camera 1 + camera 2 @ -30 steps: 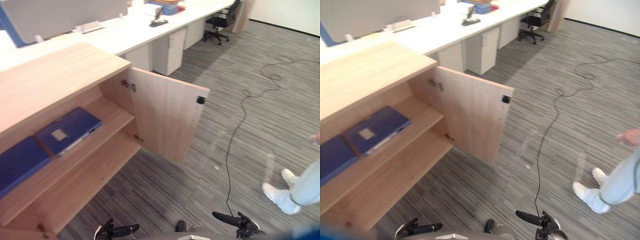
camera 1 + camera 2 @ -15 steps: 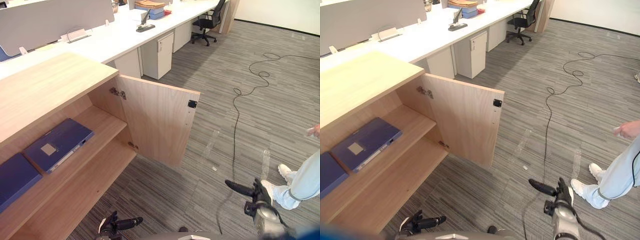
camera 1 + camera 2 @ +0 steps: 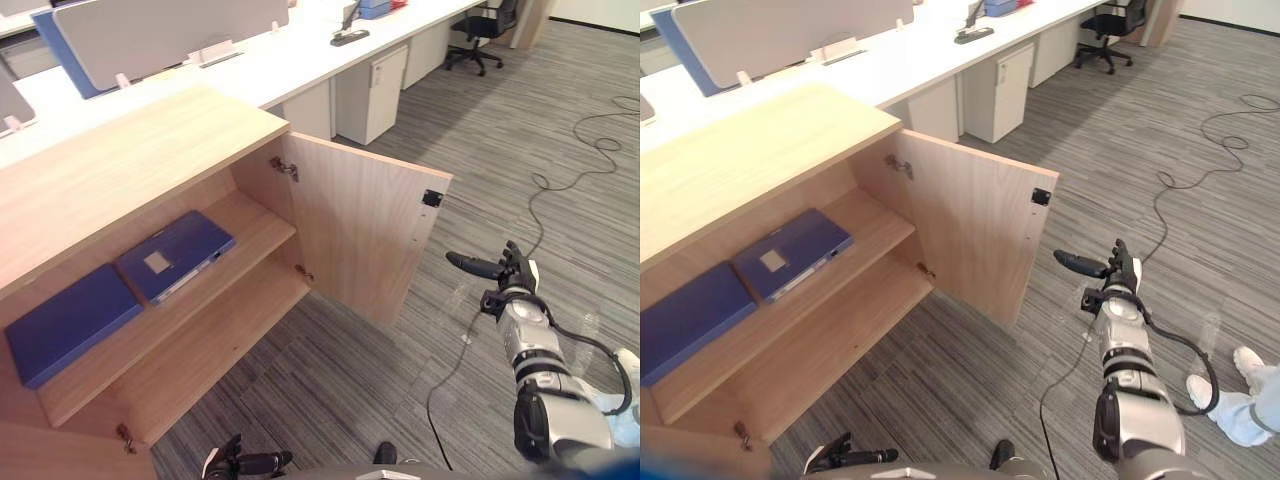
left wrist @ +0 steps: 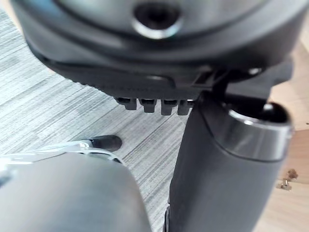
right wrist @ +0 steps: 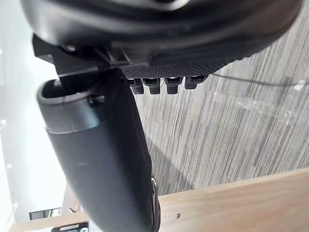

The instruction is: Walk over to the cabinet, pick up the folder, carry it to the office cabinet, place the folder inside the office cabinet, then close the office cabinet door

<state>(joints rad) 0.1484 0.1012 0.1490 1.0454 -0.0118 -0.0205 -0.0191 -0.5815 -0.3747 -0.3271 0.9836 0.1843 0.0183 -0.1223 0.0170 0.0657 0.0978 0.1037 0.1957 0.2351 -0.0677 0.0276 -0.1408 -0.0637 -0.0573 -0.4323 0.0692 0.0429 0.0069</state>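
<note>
Nearest, low at the robot's left, the left hand (image 3: 845,457) hangs over striped grey carpet (image 3: 330,370), fingers loose and straight, holding nothing. The right hand (image 3: 505,272) is up at the right, relaxed and empty, its thumb aimed at the free edge of the office cabinet door (image 3: 365,235) but apart from it. A person's white shoe (image 3: 1243,362) stands further right. The door is wide open. On the office cabinet (image 3: 130,150) upper shelf (image 3: 255,222) lies a blue folder with a white label (image 3: 175,255), near the shelf's front edge toward its hinge end; a plain blue folder (image 3: 70,320) lies just beside it. Beyond runs a long white desk (image 3: 260,70), an office chair (image 3: 482,25) at its far end
</note>
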